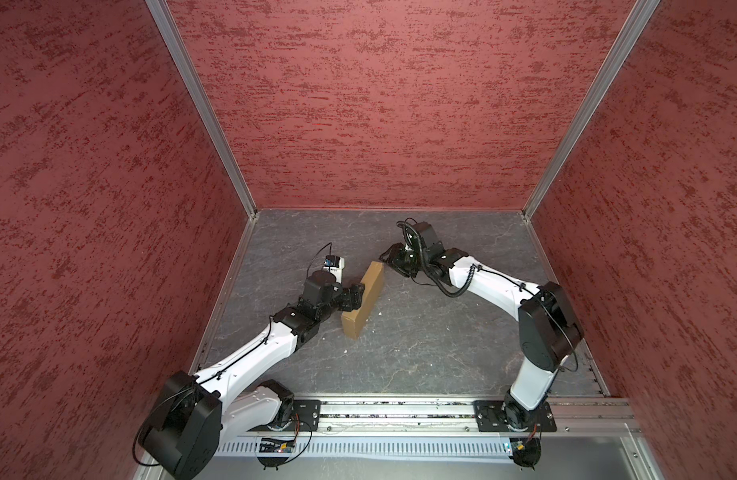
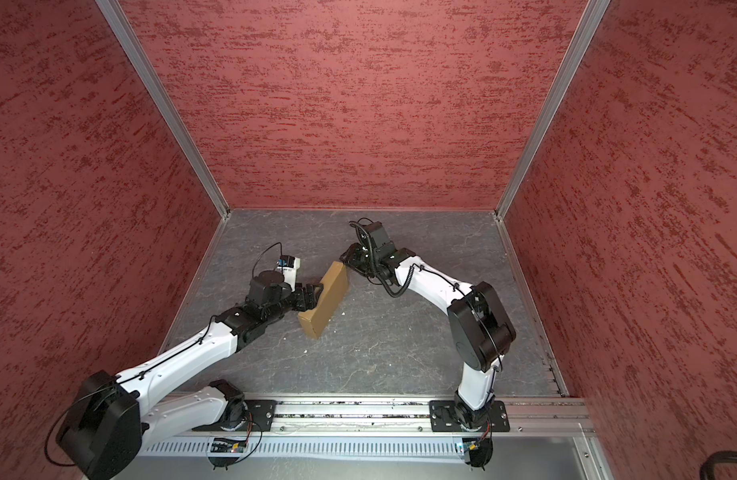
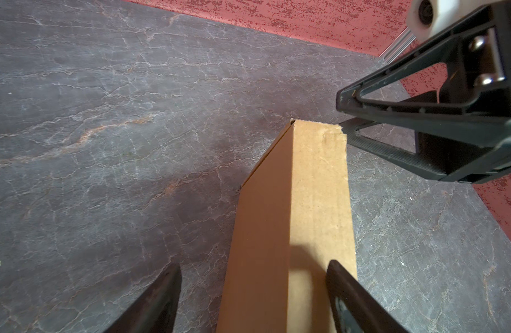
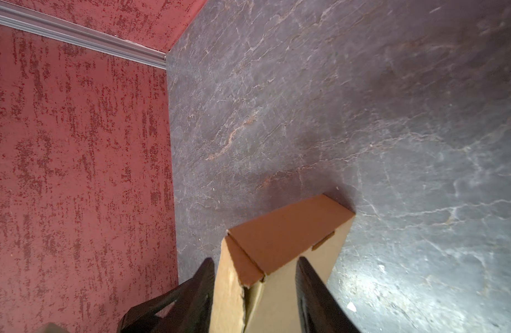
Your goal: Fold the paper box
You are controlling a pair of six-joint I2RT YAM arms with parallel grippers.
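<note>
- Box [image 1: 364, 300] stands on edge near the middle of the worktop [image 1: 441, 340]. It is folded shut and runs diagonally from lower left to upper right in both top views.
- Left hand [image 1: 355, 297] sits at the middle of the box's long left side. In the left wrist view its fingers are spread with the box between them: one finger [image 3: 343, 288] is at the cardboard, the other [image 3: 159, 302] is clear of it.
- Right hand [image 1: 389, 259] is at the box's upper right corner. In the right wrist view its fingers [image 4: 202, 288] flank that corner closely, but I cannot tell whether they pinch it.
</note>
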